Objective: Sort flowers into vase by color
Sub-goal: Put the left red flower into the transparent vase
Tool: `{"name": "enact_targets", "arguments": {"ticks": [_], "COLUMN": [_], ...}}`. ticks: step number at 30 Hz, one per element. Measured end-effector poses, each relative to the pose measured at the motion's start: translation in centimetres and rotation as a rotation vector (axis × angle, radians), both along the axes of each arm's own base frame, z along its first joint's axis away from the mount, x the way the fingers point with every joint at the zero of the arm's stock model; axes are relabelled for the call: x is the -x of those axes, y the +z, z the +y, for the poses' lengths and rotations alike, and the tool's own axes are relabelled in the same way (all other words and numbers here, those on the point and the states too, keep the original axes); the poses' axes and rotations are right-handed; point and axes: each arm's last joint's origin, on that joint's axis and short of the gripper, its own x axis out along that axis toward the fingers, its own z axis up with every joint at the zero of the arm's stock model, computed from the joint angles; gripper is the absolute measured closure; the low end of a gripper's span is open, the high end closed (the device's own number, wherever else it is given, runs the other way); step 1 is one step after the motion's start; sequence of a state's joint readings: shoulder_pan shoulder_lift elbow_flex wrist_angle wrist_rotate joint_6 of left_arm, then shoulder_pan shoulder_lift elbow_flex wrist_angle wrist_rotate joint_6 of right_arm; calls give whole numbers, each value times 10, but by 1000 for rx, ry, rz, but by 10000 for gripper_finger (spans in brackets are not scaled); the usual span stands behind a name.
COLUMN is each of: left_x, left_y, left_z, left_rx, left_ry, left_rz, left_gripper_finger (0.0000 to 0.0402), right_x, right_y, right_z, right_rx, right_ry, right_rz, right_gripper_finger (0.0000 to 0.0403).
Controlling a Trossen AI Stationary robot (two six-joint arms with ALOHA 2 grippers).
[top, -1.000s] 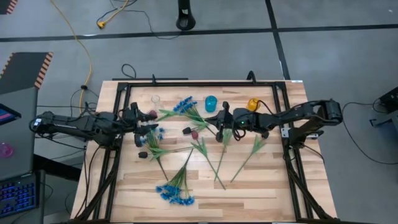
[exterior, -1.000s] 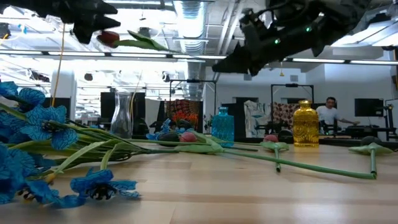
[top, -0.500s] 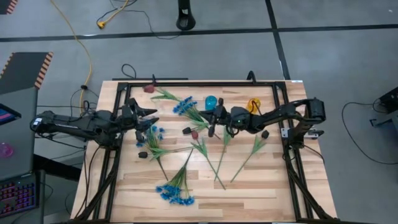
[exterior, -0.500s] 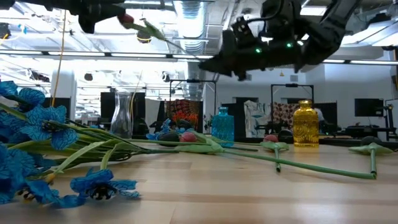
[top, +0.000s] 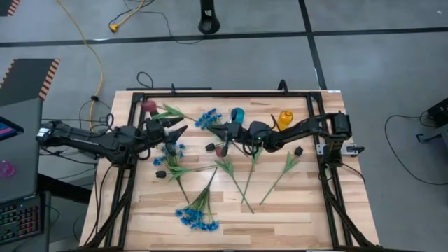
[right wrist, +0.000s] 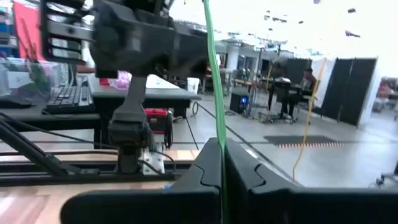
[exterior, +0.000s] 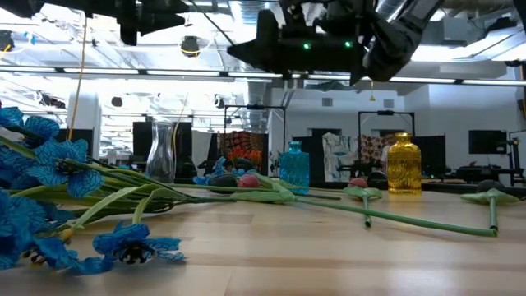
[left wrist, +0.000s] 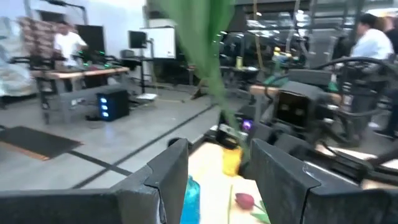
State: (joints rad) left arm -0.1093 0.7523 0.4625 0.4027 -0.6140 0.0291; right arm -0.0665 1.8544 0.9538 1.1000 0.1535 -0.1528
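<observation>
A dark red tulip with green leaves hangs in the air over the table's far left part. My right gripper is shut on its thin stem. My left gripper faces it, open. In the left wrist view the stem passes between the left fingers; I see no touch. Blue-blossom bunches, a red bud and dark buds lie on the wood. The clear vase, the blue vase and the yellow vase stand at the far side. My right gripper pinches the tulip's bare stem between its two shut fingers. The fingers come nearly level from the table's right and point toward the left arm. The stem rises steeply from the hold, and the whole flower is clear of the table.
Long green stems cross the middle of the table. A black frame rail runs around the tabletop. Both arms hang high above the flowers in the low view. A person stands in the room beyond.
My right gripper has gone toward the table's left edge and tipped upward, carrying the tulip. The bud has swung up and out past the top of the low view, and its stem now stands between the left fingers. My left gripper has moved a little toward the right.
</observation>
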Motion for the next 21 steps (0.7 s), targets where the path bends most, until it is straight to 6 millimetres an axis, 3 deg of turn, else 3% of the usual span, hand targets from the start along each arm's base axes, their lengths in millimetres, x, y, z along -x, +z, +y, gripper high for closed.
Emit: {"name": "enact_targets", "arguments": {"ticks": [9,21], "left_x": [-10,-8], "left_y": [7,14], "left_z": [-3,-4], "left_rx": [-60,-58], "left_ry": [-53,-92], "left_rz": [-97,-170], "left_gripper_finger": [239,239], "right_x": [-10,-11], "right_y": [16,16], "right_z": [10,10], "right_rx": [107,107], "right_ry": [4,3], "right_rz": [-10,2], "right_gripper_finger": [377,375]}}
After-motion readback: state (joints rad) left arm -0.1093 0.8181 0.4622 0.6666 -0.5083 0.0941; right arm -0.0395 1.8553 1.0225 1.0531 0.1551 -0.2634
